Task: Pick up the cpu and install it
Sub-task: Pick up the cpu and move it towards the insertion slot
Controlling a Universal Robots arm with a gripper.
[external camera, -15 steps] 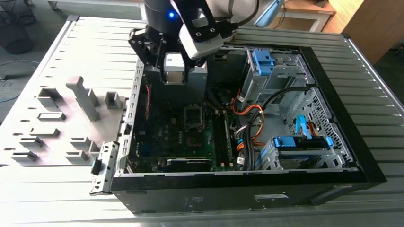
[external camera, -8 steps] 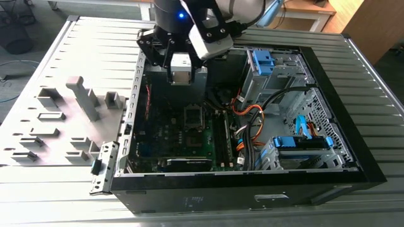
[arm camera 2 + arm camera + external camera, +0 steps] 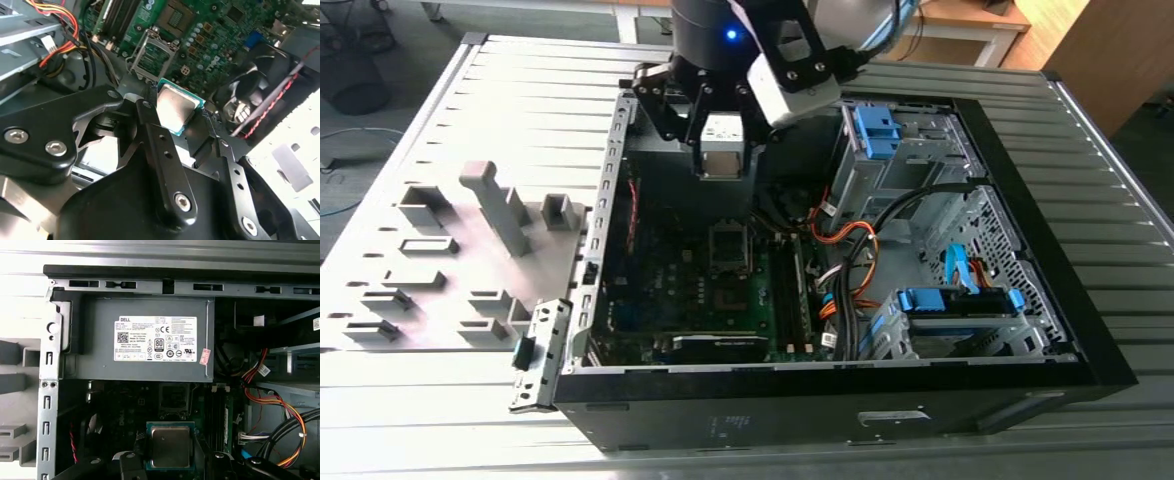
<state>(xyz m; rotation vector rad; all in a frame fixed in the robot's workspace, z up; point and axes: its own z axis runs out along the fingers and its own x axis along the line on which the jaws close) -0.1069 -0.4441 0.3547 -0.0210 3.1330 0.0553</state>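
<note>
The cpu (image 3: pixel 175 106), a small flat square chip with a silver-grey top and green rim, hangs above the motherboard (image 3: pixel 220 40), with my gripper (image 3: pixel 178 119) shut on it and a black finger at each side. In the first wrist view the cpu (image 3: pixel 170 445) shows between the fingertips (image 3: pixel 127 460), short of the empty socket (image 3: pixel 175 397). The exterior view has the gripper (image 3: pixel 720 160) over the back part of the open computer case (image 3: pixel 1041 300), above the socket (image 3: pixel 731 243). In the second wrist view the socket (image 3: pixel 150 57) lies open, just past the chip.
A big grey box with a white label (image 3: pixel 150 340) sits beyond the socket. Orange and black cables (image 3: pixel 854 250), drive cages with blue tabs (image 3: pixel 874 125) and a fan (image 3: pixel 250 95) crowd the case. A grey fixture plate (image 3: pixel 454 250) lies at the exterior view's left.
</note>
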